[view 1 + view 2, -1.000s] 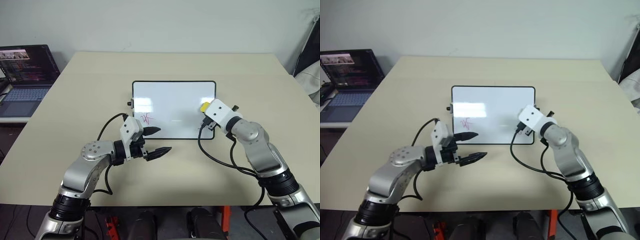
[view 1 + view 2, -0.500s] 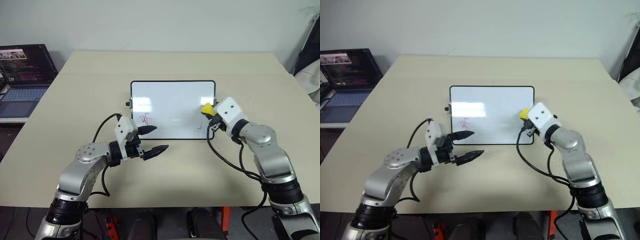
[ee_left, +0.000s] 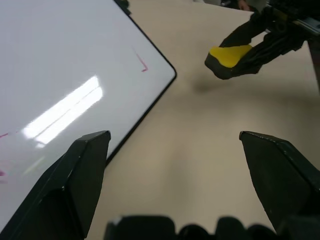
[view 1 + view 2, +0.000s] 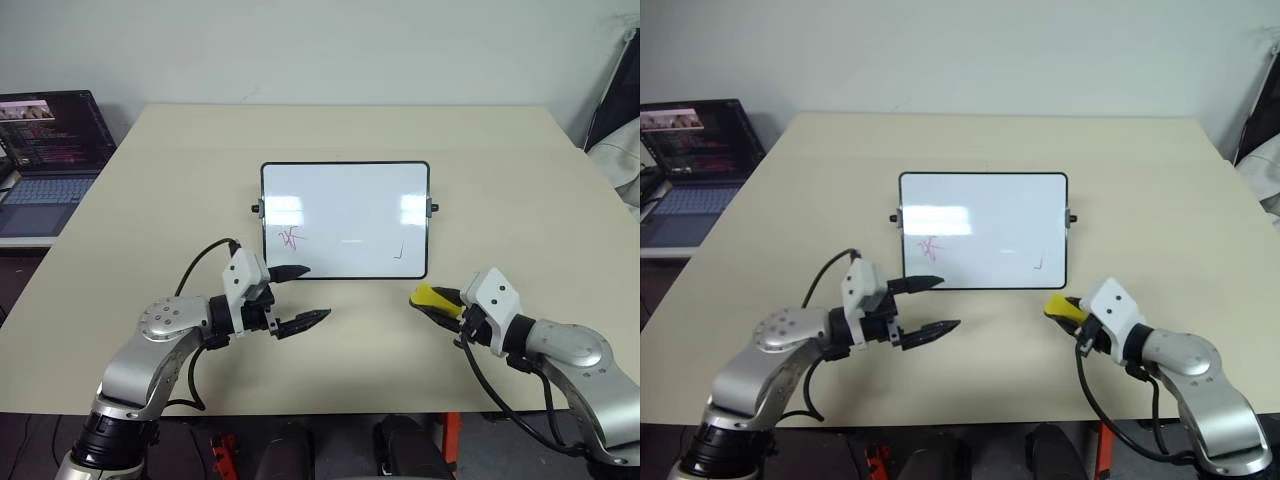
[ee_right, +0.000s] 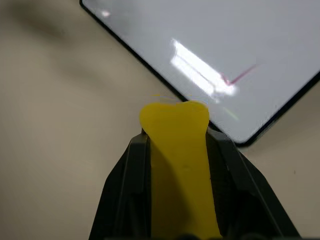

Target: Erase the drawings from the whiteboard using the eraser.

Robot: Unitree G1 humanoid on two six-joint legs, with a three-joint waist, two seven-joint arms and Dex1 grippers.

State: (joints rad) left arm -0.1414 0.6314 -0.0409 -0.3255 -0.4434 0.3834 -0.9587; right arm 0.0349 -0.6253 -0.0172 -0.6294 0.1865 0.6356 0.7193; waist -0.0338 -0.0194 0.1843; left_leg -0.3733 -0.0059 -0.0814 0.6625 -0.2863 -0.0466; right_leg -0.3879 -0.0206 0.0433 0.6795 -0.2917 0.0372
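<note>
The whiteboard (image 4: 345, 200) stands tilted in the middle of the table. On it are drawings: a purple-pink squiggle (image 4: 289, 238) near its front left and a small thin stroke (image 4: 399, 253) near its front right corner. My right gripper (image 4: 428, 301) is shut on the yellow eraser (image 4: 434, 296), just off the board's front right corner and above the bare table. The eraser's tip (image 5: 175, 122) pokes out past the fingers toward the board's corner (image 5: 235, 50). My left gripper (image 4: 316, 292) is open and holds nothing, just in front of the board's front left edge.
The beige table (image 4: 500, 180) has free room all round the board. An open laptop (image 4: 45, 140) sits on a lower surface off the table's left side. Dark and white objects (image 4: 620, 140) stand at the right edge.
My right gripper, still holding the eraser, has pulled back off the board's right side to the table in front of it and rolled. The left gripper has barely moved.
</note>
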